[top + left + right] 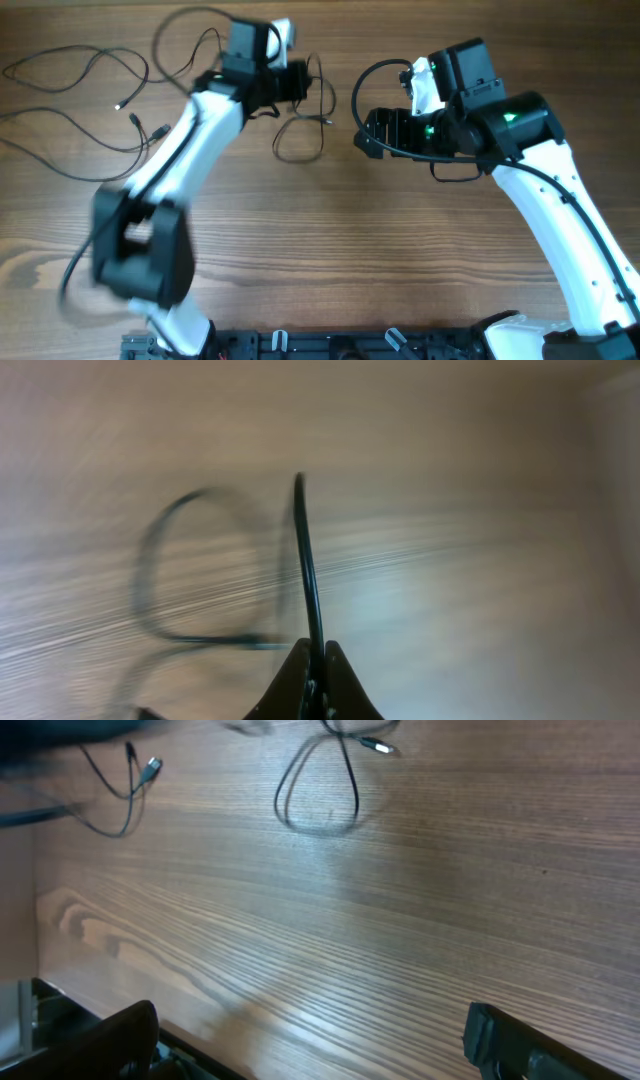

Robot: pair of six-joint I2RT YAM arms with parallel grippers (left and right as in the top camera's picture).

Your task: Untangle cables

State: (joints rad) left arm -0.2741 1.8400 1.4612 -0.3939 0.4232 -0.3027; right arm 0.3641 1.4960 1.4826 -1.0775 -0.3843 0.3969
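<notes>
1. Black, thin cables point(308, 570) sprawl over the wooden bench's point(330, 260) far-left part, and one loop lies between the arms.
2. The left end effector point(312, 665) pinches one cable. The right end effector point(310, 1050) is spread wide and holds nothing.
3. Step, as I judge it: separating one cable. The next move calls for drawing it clear of the loop.
4. No readable writing.

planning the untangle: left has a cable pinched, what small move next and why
Probably lift the left gripper slightly to draw the black cable and its loop clear: its jaws are shut on the cable, and the right gripper hangs open, apart.
</notes>
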